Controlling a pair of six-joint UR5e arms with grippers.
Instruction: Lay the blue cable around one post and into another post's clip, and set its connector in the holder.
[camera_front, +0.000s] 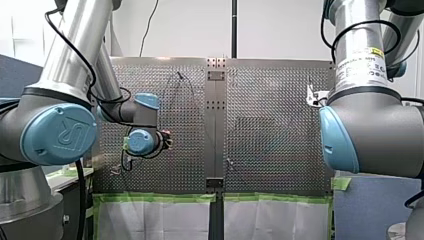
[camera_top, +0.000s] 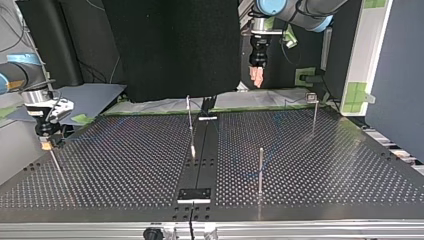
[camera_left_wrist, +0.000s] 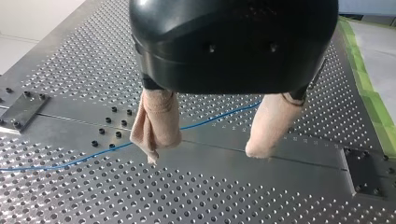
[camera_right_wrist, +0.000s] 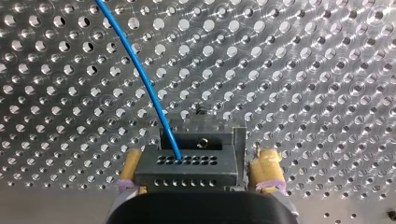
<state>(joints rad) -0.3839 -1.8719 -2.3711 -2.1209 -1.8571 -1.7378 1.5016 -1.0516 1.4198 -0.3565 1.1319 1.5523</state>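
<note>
A: So, why is the right gripper (camera_right_wrist: 198, 157) down so low on the perforated metal table (camera_right_wrist: 327, 70)?

B: Because it has the dark grey, hole-dotted connector block (camera_right_wrist: 187, 170) between its open yellow pads (camera_right_wrist: 265, 163), right at the small metal holder bracket (camera_right_wrist: 196, 137). Sitting flat like that, it lines up with the bracket's opening. I judge the seating step is in hand.

A: And the thin blue cable (camera_right_wrist: 144, 79)?

B: It comes out of the connector's upper face and runs away over the table. In the left wrist view it lies slack on the plate, passing under the left gripper (camera_left_wrist: 205, 154).

A: That one isn't holding anything?

B: No. Its beige-padded fingers (camera_left_wrist: 156, 123) are spread apart and empty, hovering above the cable. It is probably poised to guide the cable toward a slim upright metal post (camera_top: 260, 170).

A: Is the cable round a post already?

B: I can't tell. The line is too faint in the view across the table.
</note>
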